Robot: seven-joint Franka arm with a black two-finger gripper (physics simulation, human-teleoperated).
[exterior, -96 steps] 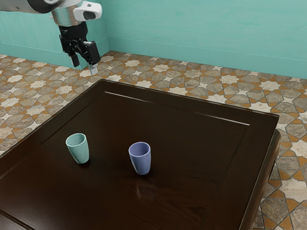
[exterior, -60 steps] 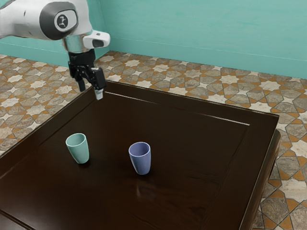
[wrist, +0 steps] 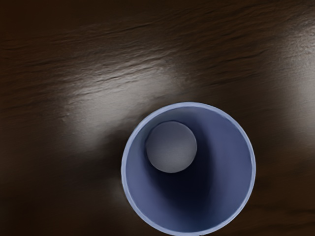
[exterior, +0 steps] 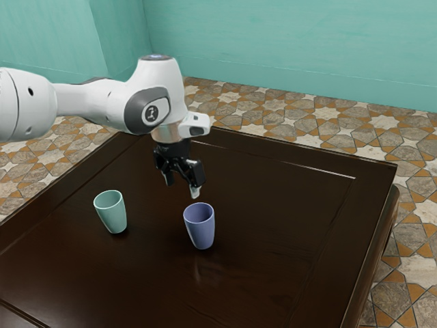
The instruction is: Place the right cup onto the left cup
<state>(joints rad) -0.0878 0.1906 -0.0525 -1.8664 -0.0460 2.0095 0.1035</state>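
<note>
My black gripper hangs open above the table, just over and slightly behind the blue cup in the exterior view, with nothing between its fingers. The blue cup stands upright, mouth up. In the wrist view I look down into the blue cup and see its round bottom. The green cup stands upright toward the exterior view's left, apart from the blue one and from the gripper.
Both cups stand on a dark wooden table, whose far edge runs behind them. Patterned floor tiles and a turquoise wall lie beyond it.
My arm has moved toward the exterior view's right and down, from beyond the table's far corner to above the blue cup. Both cups have stayed put.
</note>
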